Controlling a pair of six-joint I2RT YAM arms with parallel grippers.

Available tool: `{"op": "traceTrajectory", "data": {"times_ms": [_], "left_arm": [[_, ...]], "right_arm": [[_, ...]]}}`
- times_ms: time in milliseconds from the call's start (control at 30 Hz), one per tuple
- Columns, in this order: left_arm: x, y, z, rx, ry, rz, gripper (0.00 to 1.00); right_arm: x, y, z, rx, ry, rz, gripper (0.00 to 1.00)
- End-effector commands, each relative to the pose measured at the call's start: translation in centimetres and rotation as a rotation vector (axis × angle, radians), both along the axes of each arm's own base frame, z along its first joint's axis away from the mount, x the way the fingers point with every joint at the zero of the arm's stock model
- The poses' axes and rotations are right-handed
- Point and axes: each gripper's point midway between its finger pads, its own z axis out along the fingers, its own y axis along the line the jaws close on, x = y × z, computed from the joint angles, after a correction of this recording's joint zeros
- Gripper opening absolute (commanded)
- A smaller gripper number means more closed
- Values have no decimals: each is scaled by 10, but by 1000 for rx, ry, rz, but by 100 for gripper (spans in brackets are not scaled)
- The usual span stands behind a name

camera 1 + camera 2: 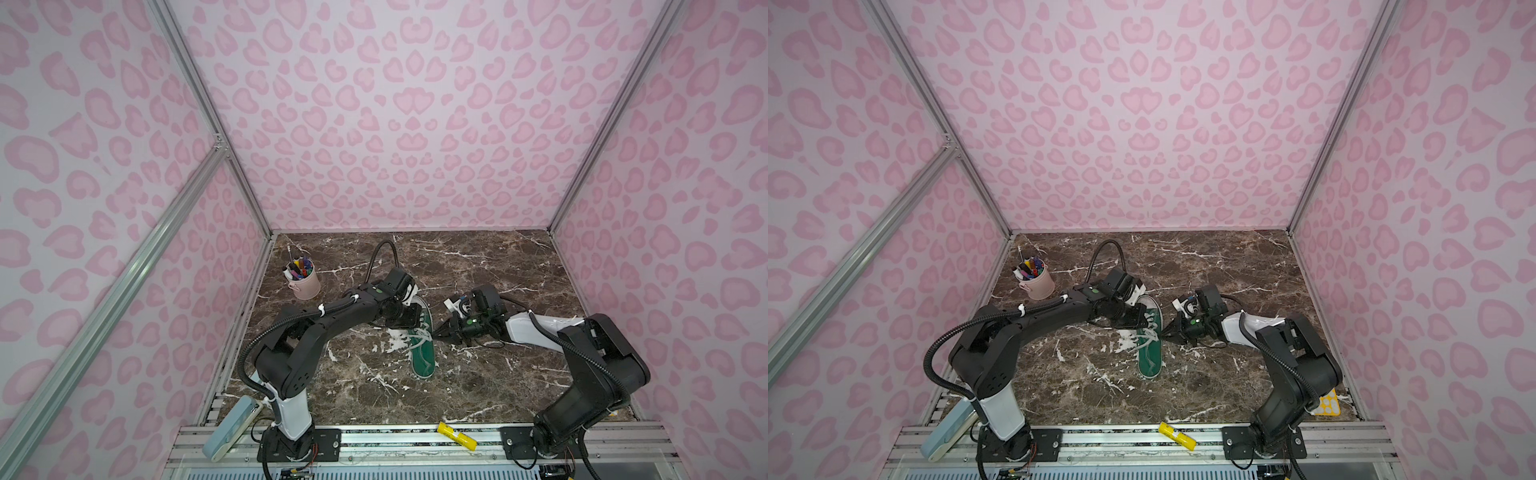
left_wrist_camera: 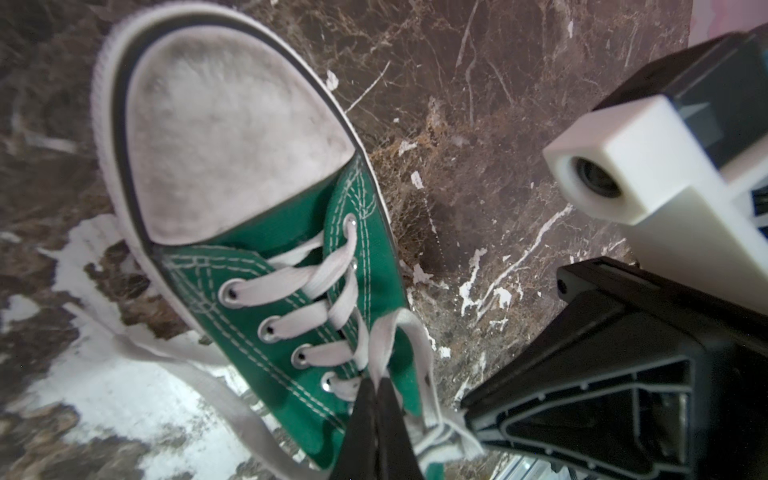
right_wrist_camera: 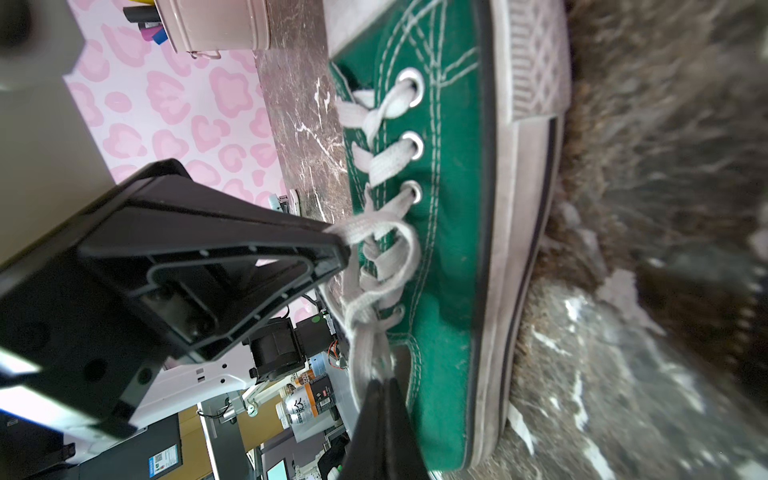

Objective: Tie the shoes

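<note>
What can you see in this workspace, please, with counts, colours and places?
sneaker: one, green with a white toe cap, mid-table, toe toward the back wall
laces: off-white, threaded through the eyelets, loose parts over the tongue
cup: one, pink, back left of the table
markers: several, mixed colours, in the cup
yellow item: one, on the front rail
pale blue item: one, front left corner
yellow sheet: one, front right, partly behind the right arm
table: one, brown marble
left gripper: black, shut on the laces
right gripper: black, shut on the laces
</note>
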Motion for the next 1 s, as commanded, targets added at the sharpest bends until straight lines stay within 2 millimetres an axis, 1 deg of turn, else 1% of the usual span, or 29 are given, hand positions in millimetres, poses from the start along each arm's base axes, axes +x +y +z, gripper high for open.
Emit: {"op": "traceTrajectory", "data": {"times_ms": [0,100,267,500,633,767,967], "left_arm": [[-1,6,2,16,-12,-3,3],[-1,9,2,23,-14,0,3],[-1,22,0,44,-15,17,3],[3,37,1,81,-24,30,3],[7,41,3,85,-29,32,3],[8,50,0,111,-28,38,3],[8,53,-2,112,-21,36,3]], "right_arm": [[-3,-4,-4,-18,1,6,0],[-2,-4,-2,-21,-7,8,0],[-2,-7,-5,-36,-6,4,0],[3,-4,2,-15,-29,2,0],[5,1,5,-4,-37,11,0],[8,7,6,3,-45,17,0],[14,7,7,-5,-62,14,0]]}}
